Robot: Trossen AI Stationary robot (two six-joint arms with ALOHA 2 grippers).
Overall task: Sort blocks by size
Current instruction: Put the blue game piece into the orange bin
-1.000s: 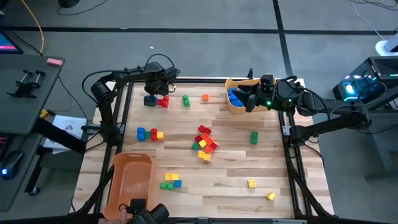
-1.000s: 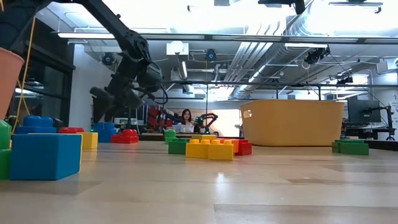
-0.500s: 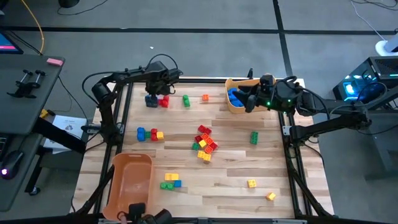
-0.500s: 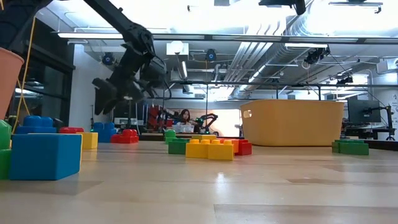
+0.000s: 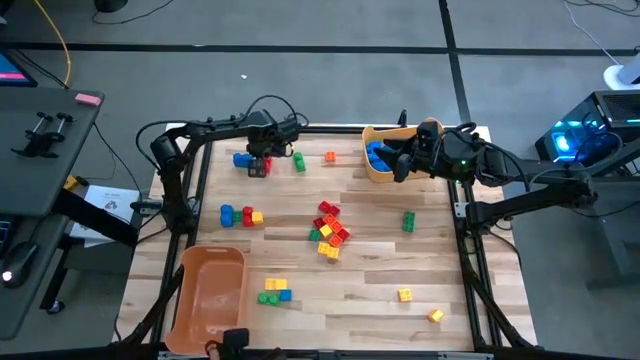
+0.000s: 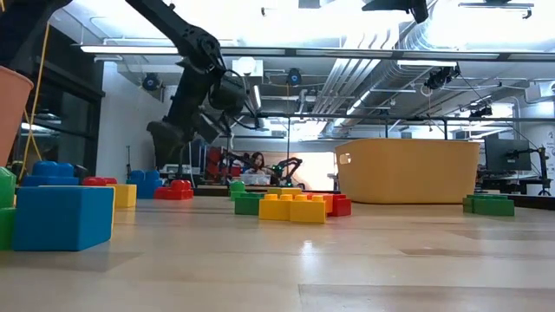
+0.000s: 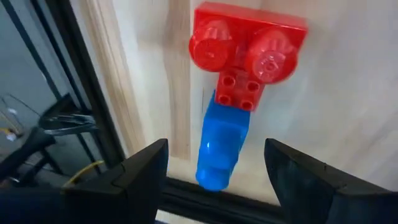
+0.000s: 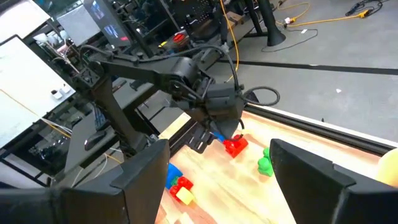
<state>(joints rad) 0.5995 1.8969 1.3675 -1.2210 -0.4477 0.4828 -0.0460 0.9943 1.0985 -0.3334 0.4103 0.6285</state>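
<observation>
Overhead arrangement: the left gripper (image 5: pixel 262 150) hangs over the far left part of the wooden table (image 5: pixel 370 240), above a blue block (image 5: pixel 242 158) and a red block (image 5: pixel 259 166) that lie touching each other. In the left wrist view its two fingers (image 7: pixel 143 171) stand spread wide with nothing between them, and the red block (image 7: pixel 247 53) and blue block (image 7: pixel 222 146) lie on the wood beyond; the blue one's near end is in full view by the dark table frame.

The right gripper (image 5: pixel 403 160) sits at the far orange bin (image 5: pixel 380 170), partly over its rim; its fingers (image 8: pixel 140 177) are spread apart and empty in the right wrist view. Blue pieces show inside this bin, largely hidden by the arm.

The remaining blocks are scattered: a mixed cluster (image 5: pixel 328 230) at mid-table, a blue-red-yellow row (image 5: pixel 240 215) at left, a green block (image 5: pixel 408 221) at right, and yellow pieces (image 5: pixel 404 294) near the front. A second orange bin (image 5: pixel 208 295) lies at the near left corner, its lower edge cut off by dark hardware.

In the low view the near blocks (image 6: pixel 62 217) loom large, hiding those behind.
</observation>
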